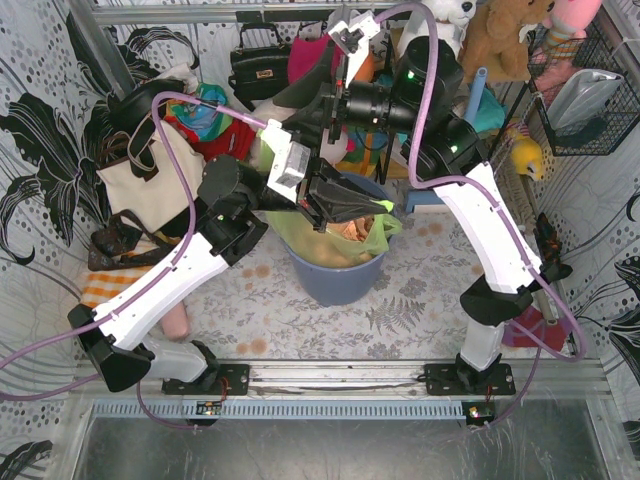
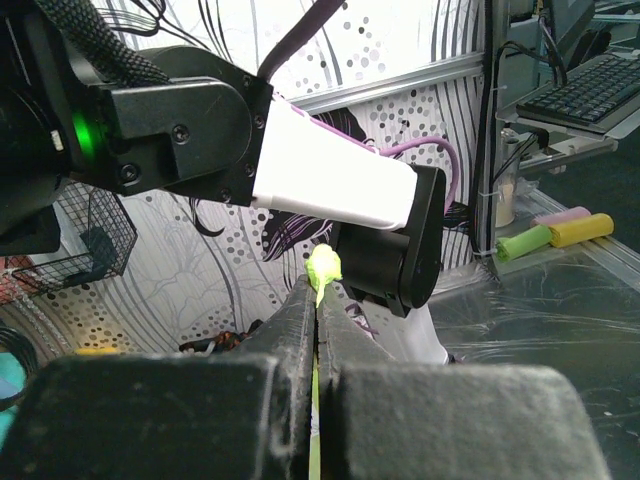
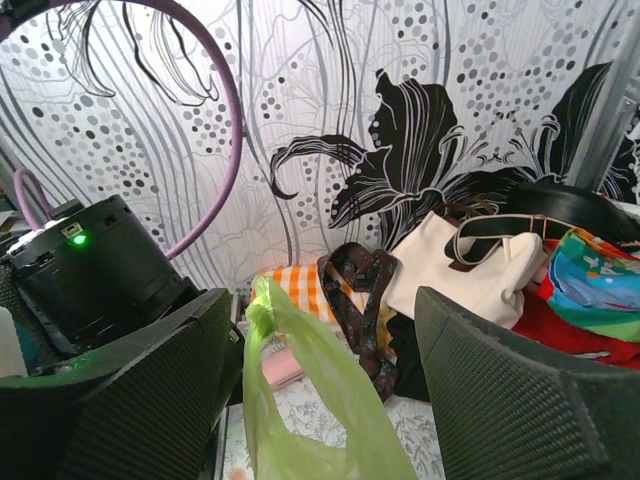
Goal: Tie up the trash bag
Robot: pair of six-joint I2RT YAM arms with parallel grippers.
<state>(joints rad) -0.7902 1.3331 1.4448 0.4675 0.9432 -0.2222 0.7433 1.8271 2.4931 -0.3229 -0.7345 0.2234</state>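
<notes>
The trash bag (image 1: 385,228), thin light-green plastic with brown paper showing through, sits inside the round blue-grey bin (image 1: 335,275). My left gripper (image 1: 345,205) is over the bin's mouth. In the left wrist view it (image 2: 318,290) is shut on a twisted strip of the bag, whose tip (image 2: 323,268) sticks out past the fingertips. My right gripper (image 1: 330,112) is higher, above the bin's far side, and points left. In the right wrist view it (image 3: 320,300) is open, and another upright end of the bag (image 3: 300,400) stands between the fingers, nearer the left finger (image 3: 130,400), touching neither.
A cream tote bag (image 1: 150,175) with dark straps lies at the left and also shows in the right wrist view (image 3: 470,270). An orange checked cloth (image 1: 100,290) lies below it. Handbags and plush toys (image 1: 500,35) crowd the back. A wire basket (image 1: 590,90) hangs at the right.
</notes>
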